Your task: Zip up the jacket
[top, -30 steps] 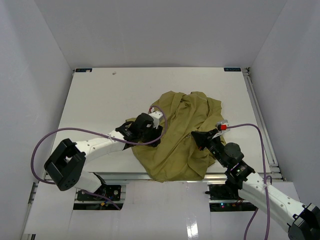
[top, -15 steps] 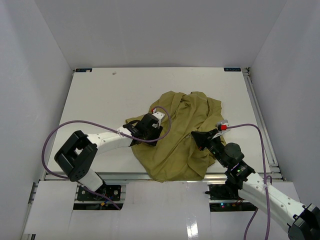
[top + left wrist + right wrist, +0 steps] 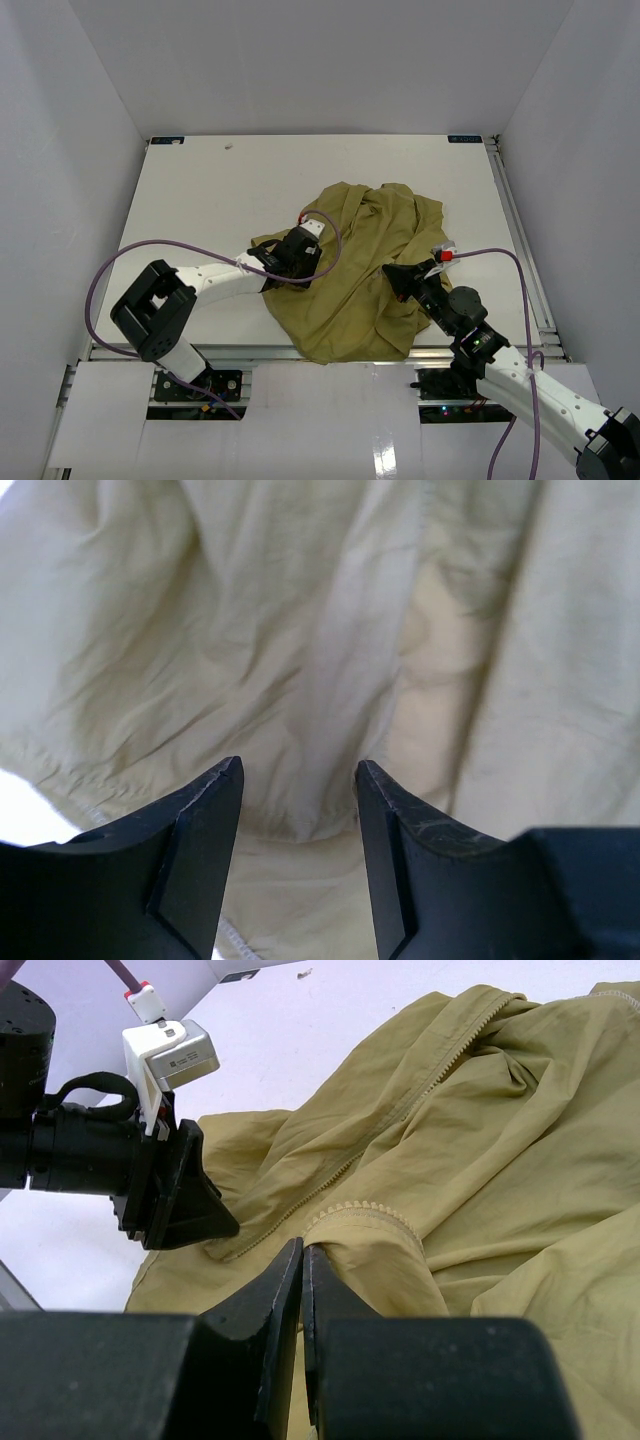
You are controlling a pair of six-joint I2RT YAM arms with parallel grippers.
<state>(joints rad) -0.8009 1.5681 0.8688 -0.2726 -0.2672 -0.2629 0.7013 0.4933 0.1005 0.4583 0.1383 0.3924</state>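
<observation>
— White table (image 3: pixel 200 190), white walls all round. Where's the garment?
— The crumpled olive-yellow fabric jacket (image 3: pixel 360 270) lies heaped centre-right. My left gripper (image 3: pixel 298 763) gapes at its left edge. My right gripper (image 3: pixel 302 1255) is pinched tight at a stitched hem (image 3: pixel 365 1210), but I can't tell if cloth is caught.
— Advice?
— I'd spread the front flat and expose the zipper track (image 3: pixel 345 1165) before hunting the slider.

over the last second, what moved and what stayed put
The left hand slid a little farther forward, over the jacket, while its elbow drew in toward the base. Its fingers stand open over the cloth. The right hand stayed shut on a fold of the jacket, and the jacket kept its shape.
</observation>
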